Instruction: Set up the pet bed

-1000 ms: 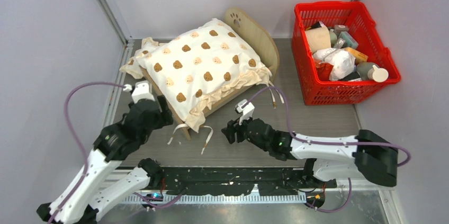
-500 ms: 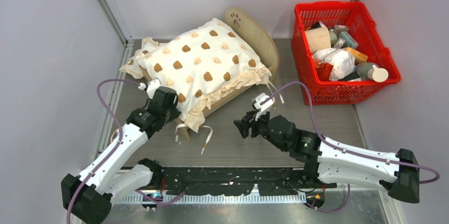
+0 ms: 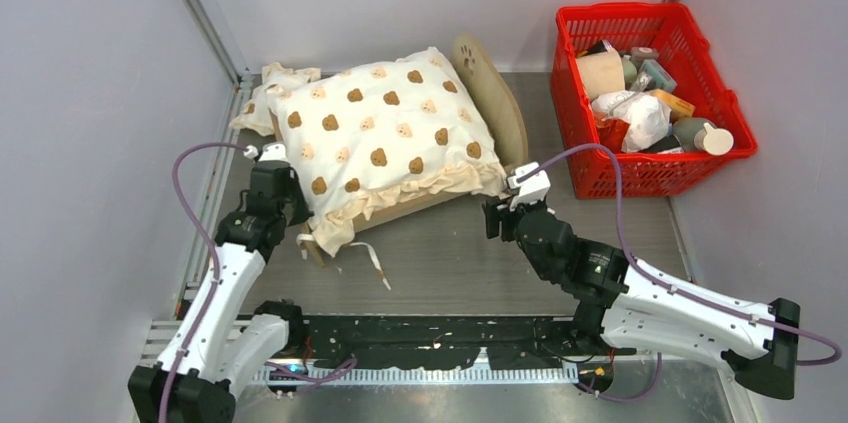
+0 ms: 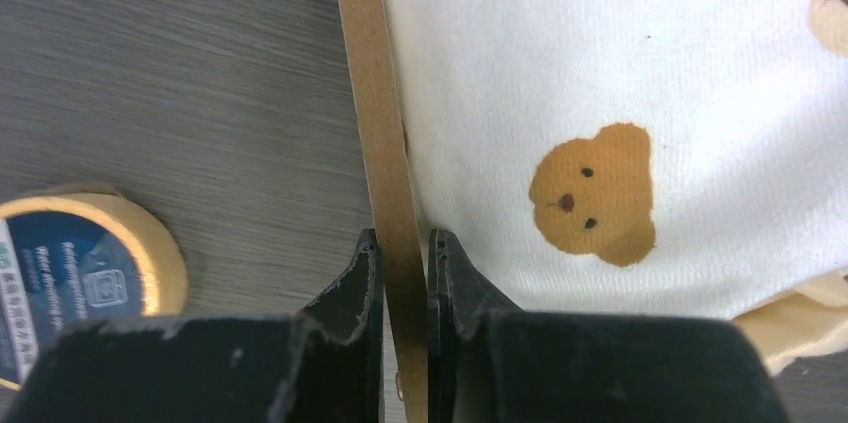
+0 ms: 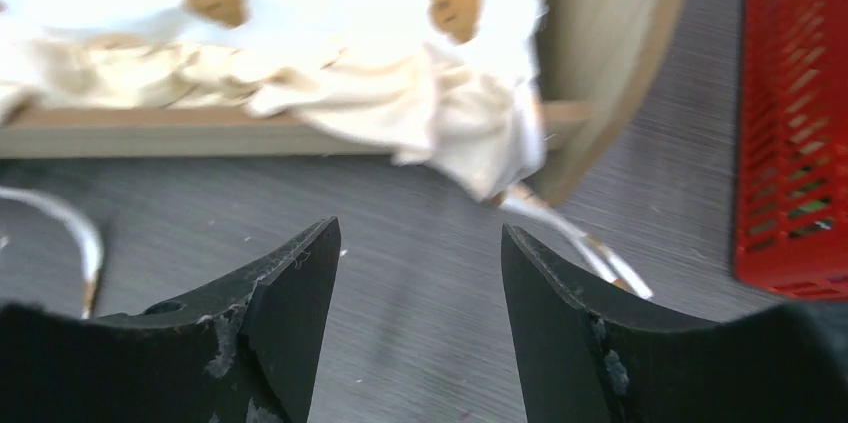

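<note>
Rail [image 4: 365,63] of the pet bed [image 3: 500,103] is pinched in the left jaws; right jaws, wide and empty near its headboard [image 5: 600,33], should be closed before shifting.

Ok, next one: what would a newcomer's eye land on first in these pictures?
The cream bear-print cushion covering the pet bed at the middle rear of the table, and the bright red basket, crammed full, at the rear right. Next, the left gripper, jaws pinching the bed's thin wooden side rail, while the right gripper hangs open nearby.
</note>
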{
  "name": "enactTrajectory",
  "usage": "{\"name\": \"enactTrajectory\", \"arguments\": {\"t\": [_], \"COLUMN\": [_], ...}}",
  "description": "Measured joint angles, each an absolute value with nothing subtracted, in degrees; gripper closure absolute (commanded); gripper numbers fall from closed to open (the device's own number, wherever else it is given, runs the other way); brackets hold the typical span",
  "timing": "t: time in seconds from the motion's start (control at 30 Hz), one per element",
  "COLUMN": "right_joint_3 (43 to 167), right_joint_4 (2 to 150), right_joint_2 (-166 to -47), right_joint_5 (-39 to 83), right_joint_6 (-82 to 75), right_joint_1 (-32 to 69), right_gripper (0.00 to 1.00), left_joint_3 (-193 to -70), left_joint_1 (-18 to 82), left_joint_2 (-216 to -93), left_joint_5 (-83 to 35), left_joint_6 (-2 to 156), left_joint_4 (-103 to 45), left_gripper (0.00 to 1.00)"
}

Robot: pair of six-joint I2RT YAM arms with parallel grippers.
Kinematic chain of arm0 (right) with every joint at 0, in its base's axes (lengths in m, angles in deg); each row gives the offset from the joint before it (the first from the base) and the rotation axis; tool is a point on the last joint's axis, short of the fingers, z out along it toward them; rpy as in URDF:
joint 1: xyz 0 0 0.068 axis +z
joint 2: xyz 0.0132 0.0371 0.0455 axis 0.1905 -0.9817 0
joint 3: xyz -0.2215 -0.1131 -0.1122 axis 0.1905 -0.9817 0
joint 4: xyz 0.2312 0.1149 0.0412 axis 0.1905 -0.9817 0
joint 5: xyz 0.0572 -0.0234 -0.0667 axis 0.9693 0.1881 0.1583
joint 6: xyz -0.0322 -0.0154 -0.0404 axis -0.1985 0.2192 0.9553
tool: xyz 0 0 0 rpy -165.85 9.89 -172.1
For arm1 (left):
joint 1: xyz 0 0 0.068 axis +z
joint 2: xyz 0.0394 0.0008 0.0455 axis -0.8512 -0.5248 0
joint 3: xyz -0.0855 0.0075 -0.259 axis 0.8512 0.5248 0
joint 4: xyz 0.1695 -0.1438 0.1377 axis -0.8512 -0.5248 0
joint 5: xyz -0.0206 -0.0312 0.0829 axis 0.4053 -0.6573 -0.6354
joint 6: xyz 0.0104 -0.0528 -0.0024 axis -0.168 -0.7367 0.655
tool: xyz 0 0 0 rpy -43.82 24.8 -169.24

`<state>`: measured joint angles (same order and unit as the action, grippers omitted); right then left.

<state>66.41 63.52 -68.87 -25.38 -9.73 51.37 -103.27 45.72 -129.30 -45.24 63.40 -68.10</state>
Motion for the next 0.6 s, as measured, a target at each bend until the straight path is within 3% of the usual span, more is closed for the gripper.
{"name": "enactTrajectory", "arguments": {"t": [0.2,0.3,0.43,0.53,0.6], "right_joint_3": [69.9,72.5,73.9,73.0,71.7], "right_joint_4": [60.0,59.0,58.0,57.6,57.4], "right_joint_2": [-69.0,-70.3,-72.9,-74.7,-75.1], "right_joint_5": [-27.8,-26.4,-22.9,-20.6,-19.2], "right_joint_6": [-9.1,-8.2,-7.7,-7.8,-8.2], "right_joint_1": [46.9,44.2,43.2,43.2,43.2], "right_gripper": [0.32,0.34,0.38,0.38,0.39], "left_joint_3": [-103.1,-104.1,-108.1,-111.5,-115.8], "left_joint_1": [61.6,64.9,65.1,64.7,64.4], "left_joint_2": [-128.5,-131.7,-137.6,-138.4,-137.7], "left_joint_5": [-30.1,-25.4,-22.6,-23.6,-25.6], "left_joint_6": [78.1,83.8,87.8,89.0,87.4], "left_joint_4": [-68.1,-67.2,-66.7,-66.9,-67.2], "left_gripper": [1.00,0.97,0.60,0.24,0.18]}}
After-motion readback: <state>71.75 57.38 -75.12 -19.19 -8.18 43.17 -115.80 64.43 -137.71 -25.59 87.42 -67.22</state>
